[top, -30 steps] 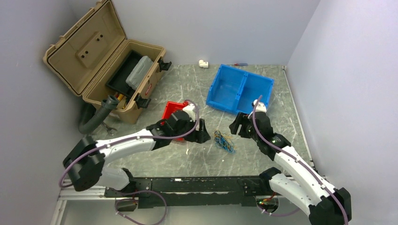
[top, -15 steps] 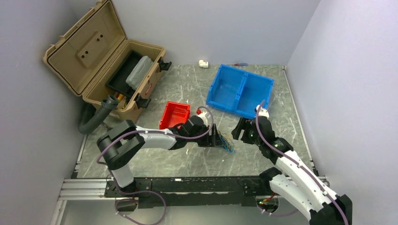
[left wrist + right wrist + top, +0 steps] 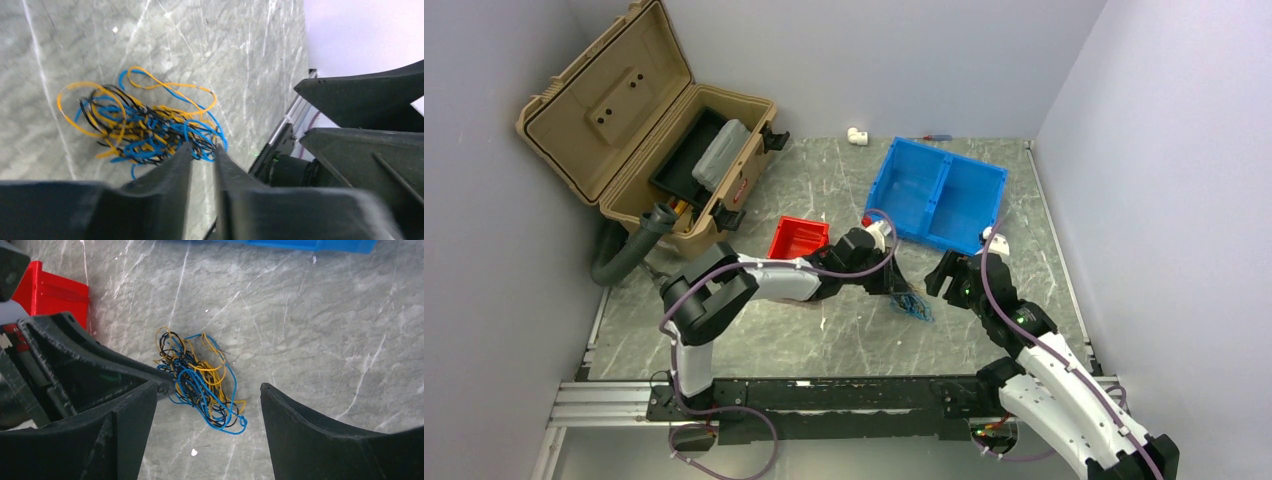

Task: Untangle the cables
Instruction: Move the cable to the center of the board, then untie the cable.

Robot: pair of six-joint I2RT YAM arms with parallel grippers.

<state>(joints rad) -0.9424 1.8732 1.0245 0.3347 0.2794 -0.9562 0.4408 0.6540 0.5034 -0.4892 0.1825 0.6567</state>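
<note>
The cables (image 3: 911, 302) are a fist-sized tangle of yellow-orange, blue and black strands on the grey marble table, also in the left wrist view (image 3: 145, 127) and the right wrist view (image 3: 200, 380). My left gripper (image 3: 896, 285) reaches in from the left. Its jaws (image 3: 202, 147) are drawn close together at the tangle's near edge, and blue and black strands cross between the tips. My right gripper (image 3: 946, 272) hovers just right of the tangle, wide open (image 3: 209, 386), with the tangle below the gap between its fingers and untouched.
A blue two-part bin (image 3: 939, 190) stands behind the tangle. A small red bin (image 3: 797, 238) sits to the left, behind my left arm. An open tan toolbox (image 3: 634, 130) and a grey pipe elbow (image 3: 629, 250) are far left. A white fitting (image 3: 857, 135) lies at the back.
My left arm swung right to the tangle, and its jaws went from wide open to nearly together on the tangle's edge. The right gripper drew back slightly to the right.
</note>
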